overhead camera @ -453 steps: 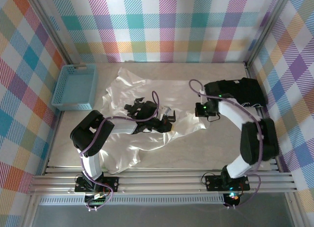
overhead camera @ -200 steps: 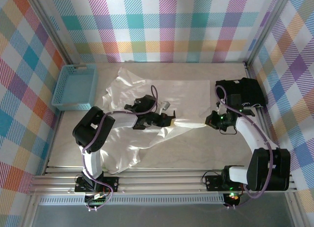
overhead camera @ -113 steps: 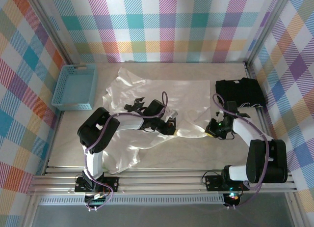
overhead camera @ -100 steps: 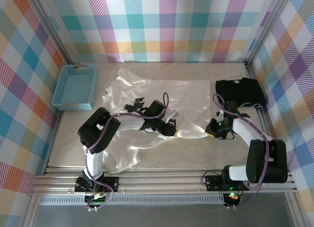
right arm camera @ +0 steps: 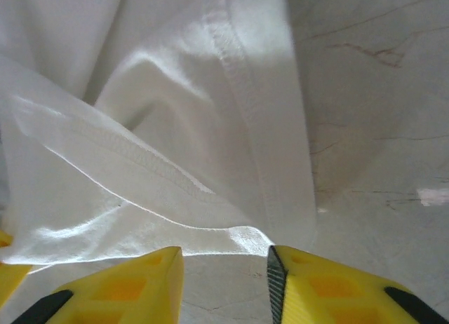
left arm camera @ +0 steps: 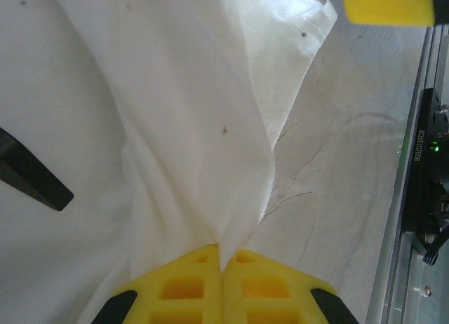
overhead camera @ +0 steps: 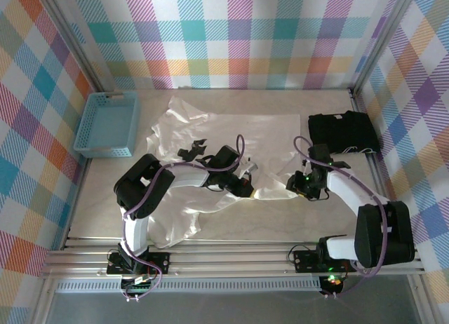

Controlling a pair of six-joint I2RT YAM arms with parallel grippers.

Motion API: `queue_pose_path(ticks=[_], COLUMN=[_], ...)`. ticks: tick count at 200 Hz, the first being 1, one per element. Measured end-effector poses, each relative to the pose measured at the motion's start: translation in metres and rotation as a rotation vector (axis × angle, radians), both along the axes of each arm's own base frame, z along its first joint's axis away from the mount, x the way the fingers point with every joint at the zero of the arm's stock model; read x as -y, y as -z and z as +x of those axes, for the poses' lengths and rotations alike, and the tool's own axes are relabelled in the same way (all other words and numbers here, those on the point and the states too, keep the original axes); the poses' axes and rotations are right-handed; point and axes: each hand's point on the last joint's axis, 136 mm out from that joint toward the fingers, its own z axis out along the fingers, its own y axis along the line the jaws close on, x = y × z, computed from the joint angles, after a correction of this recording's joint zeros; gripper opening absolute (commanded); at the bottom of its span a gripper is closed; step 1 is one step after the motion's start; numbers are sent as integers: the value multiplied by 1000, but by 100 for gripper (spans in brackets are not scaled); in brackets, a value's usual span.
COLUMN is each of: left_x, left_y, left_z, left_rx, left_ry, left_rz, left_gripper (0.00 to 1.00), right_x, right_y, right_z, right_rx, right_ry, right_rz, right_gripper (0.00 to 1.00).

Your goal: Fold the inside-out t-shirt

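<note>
Right end effector (right arm camera: 224, 259) has swung away from the black folded garment (overhead camera: 344, 132), its jaws now parted.
Inside-out t-shirt (overhead camera: 266, 138) sprawls beside that garment, stretching away from it, its hem corner just ahead of the parted jaws, apparently released. Left end effector (left arm camera: 223, 252), farther off, stays clamped on a fold.

A robot test cell; plaid-cloth walls (overhead camera: 238, 36) enclose the table (overhead camera: 280, 219); aluminium rails (overhead camera: 231, 257) at its near edge.

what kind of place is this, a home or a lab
Probably a lab test cell: left arm and right arm bolted to an aluminium rail, plaid backdrop walls, t-shirt laid out on the table.
</note>
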Motion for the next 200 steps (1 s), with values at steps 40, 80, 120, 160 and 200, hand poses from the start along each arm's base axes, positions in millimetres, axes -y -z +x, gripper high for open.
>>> queue_pose_path(ticks=[40, 80, 120, 160, 200], left_x=[0, 0, 0, 0, 0], left_y=[0, 0, 0, 0, -1], left_z=[0, 0, 0, 0, 1], left_rx=[0, 0, 0, 2, 5], left_ry=[0, 0, 0, -1, -2], left_rz=[0, 0, 0, -1, -3], left_gripper=[6, 7, 7, 7, 7], right_x=[-3, -2, -7, -15, -15], right_y=[5, 3, 0, 5, 9], right_z=[0, 1, 14, 18, 25], right_rx=[-1, 12, 25, 0, -25], right_ry=[-59, -77, -119, -174, -226], right_rz=[-74, -137, -208, -261, -320], right_gripper=[55, 60, 56, 55, 49])
